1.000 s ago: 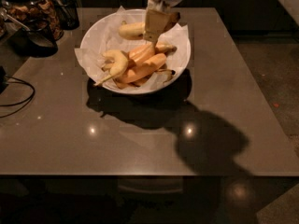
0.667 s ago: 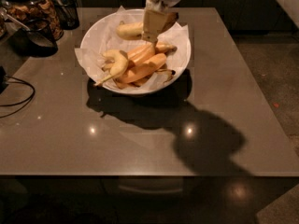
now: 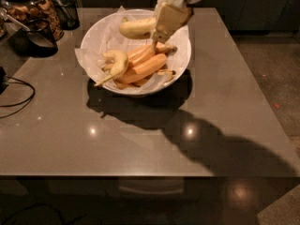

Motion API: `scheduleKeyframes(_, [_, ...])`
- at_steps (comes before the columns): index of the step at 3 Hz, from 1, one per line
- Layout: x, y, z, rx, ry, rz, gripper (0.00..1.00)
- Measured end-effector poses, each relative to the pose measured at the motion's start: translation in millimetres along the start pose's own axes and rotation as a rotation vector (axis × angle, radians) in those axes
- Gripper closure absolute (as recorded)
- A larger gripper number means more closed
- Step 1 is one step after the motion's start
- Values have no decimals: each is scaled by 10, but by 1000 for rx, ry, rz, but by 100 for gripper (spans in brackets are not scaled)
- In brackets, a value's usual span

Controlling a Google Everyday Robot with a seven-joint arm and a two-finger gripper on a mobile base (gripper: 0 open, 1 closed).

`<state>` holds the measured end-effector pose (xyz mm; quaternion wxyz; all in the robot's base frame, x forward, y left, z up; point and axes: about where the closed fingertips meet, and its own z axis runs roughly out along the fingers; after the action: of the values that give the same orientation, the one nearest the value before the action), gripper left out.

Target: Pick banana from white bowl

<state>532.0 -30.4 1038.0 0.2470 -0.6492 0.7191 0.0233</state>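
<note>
The white bowl (image 3: 183, 60) stands at the back middle of the table, lined with crumpled white paper. The plump pale-yellow banana (image 3: 135, 28) is held in my gripper above the bowl. My gripper (image 3: 165, 26) holds the banana's right end from above and covers that end. Orange-toned bananas (image 3: 146, 65) lie in the bowl's middle. A small hooked banana with a long thin stem (image 3: 116, 62) lies at the bowl's left.
A glass jar of snacks (image 3: 33, 8) and a dark cup (image 3: 33, 37) stand at the back left. A black cable (image 3: 16, 97) lies at the table's left edge. The grey table (image 3: 140, 144) extends in front of the bowl.
</note>
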Motion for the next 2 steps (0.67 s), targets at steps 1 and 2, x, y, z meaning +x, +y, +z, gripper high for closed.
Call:
scheduleKeyframes(1, [175,266,-99,-21,-38,46,100])
scheduleKeyframes(2, [350,511,-67,-58,-60,94,100])
